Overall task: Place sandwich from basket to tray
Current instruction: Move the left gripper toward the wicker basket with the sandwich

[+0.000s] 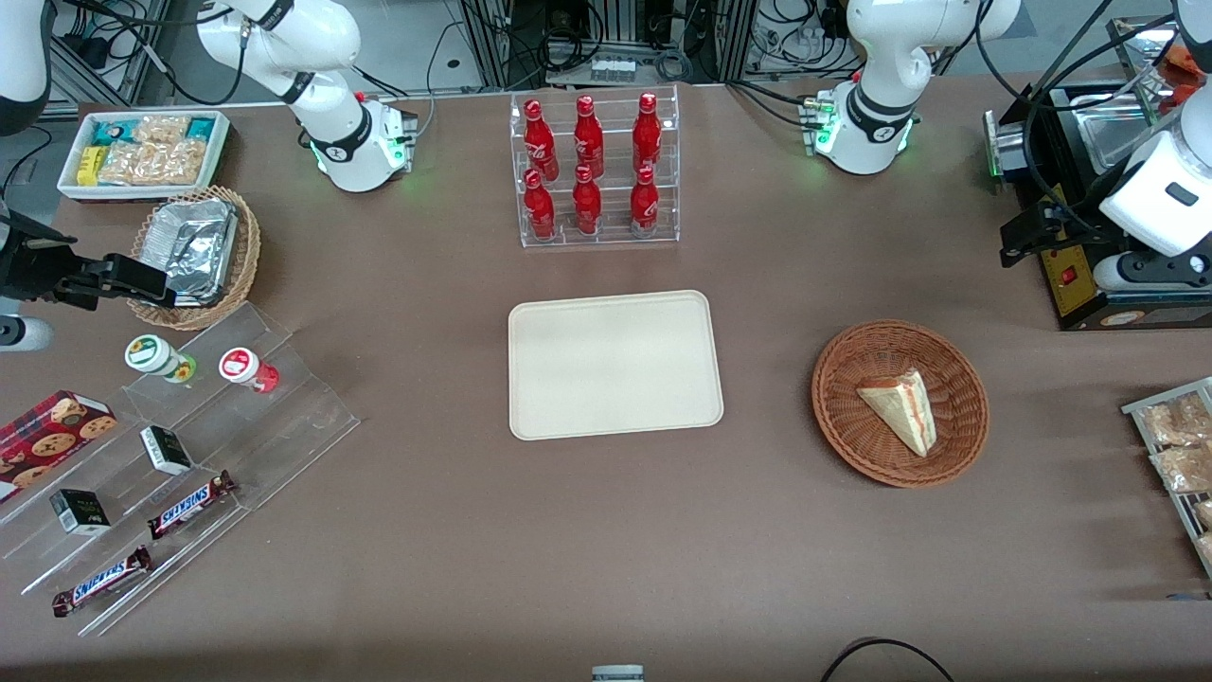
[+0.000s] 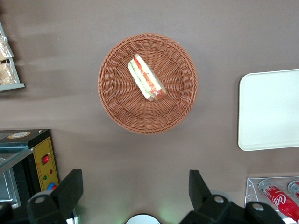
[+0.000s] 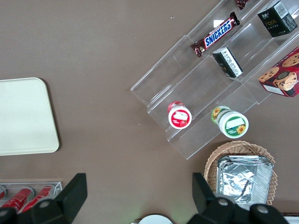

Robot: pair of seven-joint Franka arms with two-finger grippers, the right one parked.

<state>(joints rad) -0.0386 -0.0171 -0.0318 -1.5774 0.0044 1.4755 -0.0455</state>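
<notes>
The sandwich (image 1: 900, 409) (image 2: 146, 78), a pale bread wedge with a red and green filling stripe, lies in the round reddish-brown wicker basket (image 1: 843, 379) (image 2: 112, 93). The cream tray (image 1: 614, 365) (image 2: 271, 109) (image 3: 23, 116) sits bare at the table's middle, beside the basket toward the parked arm's end. My left gripper (image 1: 1018, 237) (image 2: 135, 186) hangs high above the table, farther from the front camera than the basket and toward the working arm's end. It is open, with only brown table showing between its fingers.
A clear rack of red cola bottles (image 1: 592, 170) stands farther from the front camera than the tray. A black appliance with a yellow panel (image 1: 1070, 275) and a rack of snack packs (image 1: 1174, 445) flank the basket. A stepped acrylic display (image 1: 180, 445), a foil-lined tan basket (image 1: 194, 251) and a white bin (image 1: 142, 152) stand at the parked arm's end.
</notes>
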